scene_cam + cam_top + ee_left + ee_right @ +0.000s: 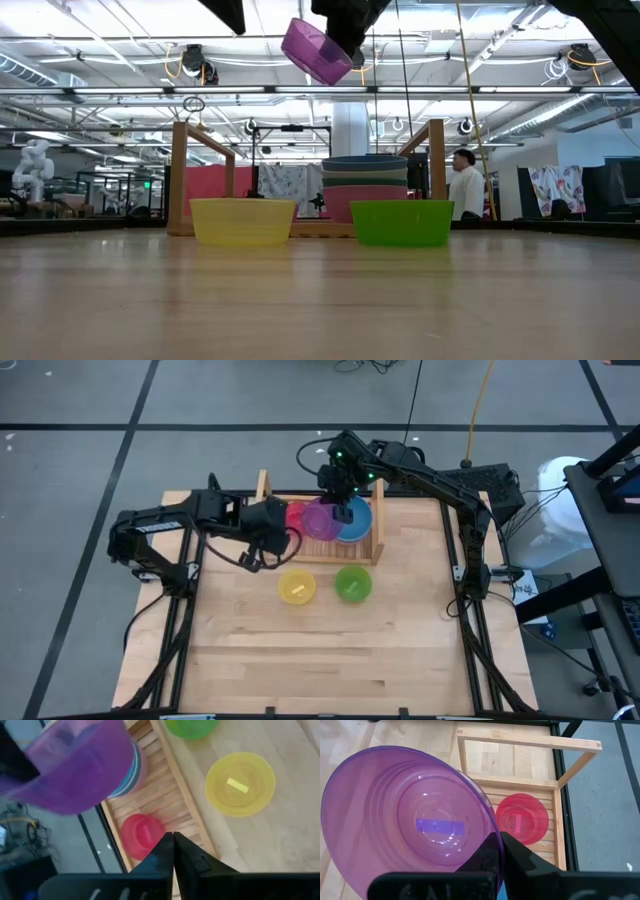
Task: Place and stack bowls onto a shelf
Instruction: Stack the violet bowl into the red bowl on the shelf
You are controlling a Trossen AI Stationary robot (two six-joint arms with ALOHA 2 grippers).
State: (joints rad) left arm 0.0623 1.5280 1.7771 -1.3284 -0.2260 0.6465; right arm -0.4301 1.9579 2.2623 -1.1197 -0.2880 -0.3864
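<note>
My right gripper [501, 845] is shut on a purple bowl [405, 815] and holds it high over the light-wood shelf [263, 485], seen tilted in the low view [318, 50]. A red bowl [522, 818] sits on the shelf's slats at its left. At the shelf's right stands a stack of bowls [365, 185] with a blue one [360, 522] on top. A yellow bowl [296, 586] and a light green bowl [352, 583] rest on the table in front of the shelf. My left gripper [173, 840] is shut and empty, above the shelf's left part near the red bowl [141, 835]. My right gripper pinches the purple bowl's rim [487, 832], with one finger [487, 852] inside the bowl and the other outside. The fingers slant down from the far side. The bowl hangs tilted, lifted clear of the shelf and the stack.
The shelf's two upright side boards [178, 175] [437, 165] stand on either side of the bowls. The near half of the wooden table [330, 660] is bare. A person [466, 185] stands in the room beyond the table.
</note>
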